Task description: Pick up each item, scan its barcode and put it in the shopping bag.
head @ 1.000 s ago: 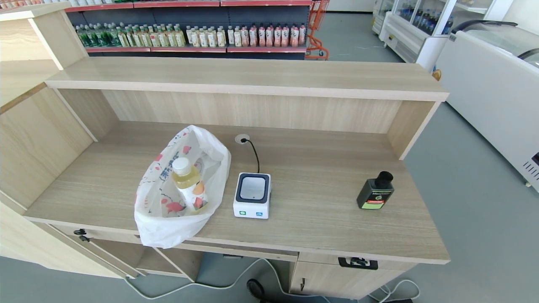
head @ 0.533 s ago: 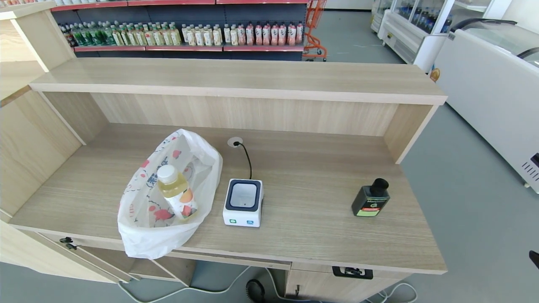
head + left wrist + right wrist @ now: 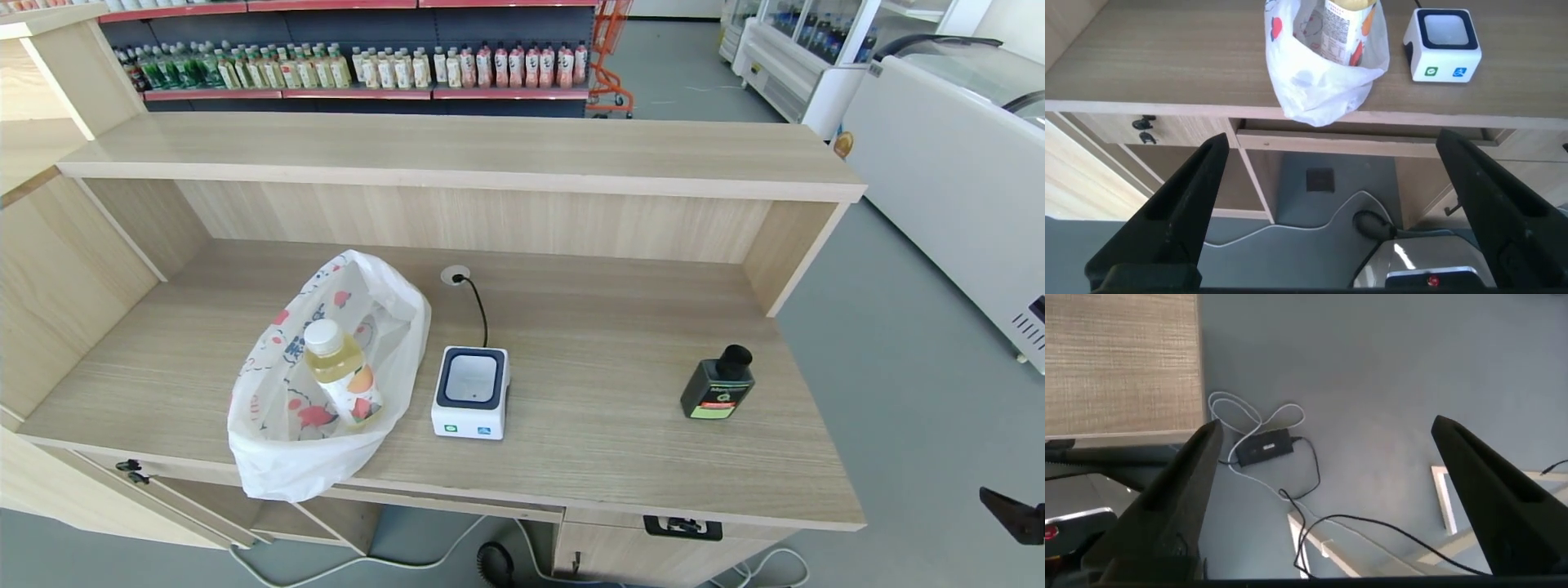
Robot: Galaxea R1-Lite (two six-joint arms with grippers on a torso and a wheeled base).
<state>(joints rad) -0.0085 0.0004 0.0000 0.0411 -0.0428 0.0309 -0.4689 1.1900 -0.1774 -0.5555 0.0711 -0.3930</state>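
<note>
Dark bottle (image 3: 718,384) on counter (image 3: 604,343), well apart from right claw (image 3: 1012,514)

Wide gap between scanner (image 3: 470,390) and bottle (image 3: 717,384); shelf (image 3: 457,155) seemingly overhangs counter (image 3: 604,343) rear.

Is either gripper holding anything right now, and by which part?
Nothing is held. The left gripper and the right gripper are both open with nothing between their fingers. The dark bottle stands alone on the counter.

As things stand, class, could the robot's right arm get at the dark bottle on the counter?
Probably yes: the dark bottle stands alone on the right side of the counter, and the open right gripper hangs low beyond that side.
</note>
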